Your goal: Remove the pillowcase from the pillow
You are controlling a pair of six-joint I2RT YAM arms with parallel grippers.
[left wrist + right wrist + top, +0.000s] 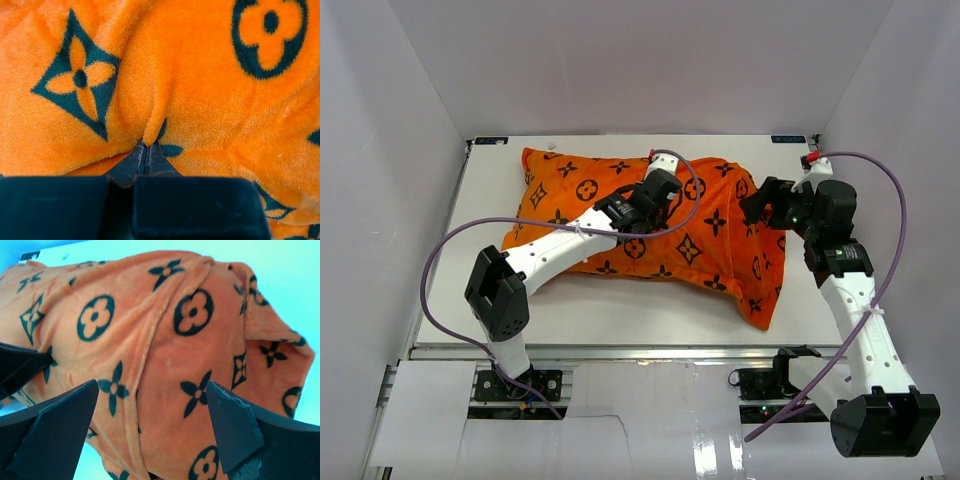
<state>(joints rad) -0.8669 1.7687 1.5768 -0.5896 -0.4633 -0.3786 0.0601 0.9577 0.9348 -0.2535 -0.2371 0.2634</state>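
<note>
The orange pillowcase point(710, 235) with black flower and diamond motifs lies across the white table point(620, 310), fully covering the pillow, which is hidden. My left gripper point(658, 207) rests on its top middle and is shut, pinching a small fold of the pillowcase point(152, 120) between its fingertips point(146, 147). My right gripper point(757, 205) is open at the pillowcase's right end. In the right wrist view its fingers point(232, 427) stand wide on either side of the fabric point(165, 365), where a hem edge point(145, 360) runs down the cloth.
White walls point(410, 130) close in the table on the left, back and right. The right arm point(855, 300) stands beside the pillowcase's right end. Purple cables point(450, 250) loop from both arms.
</note>
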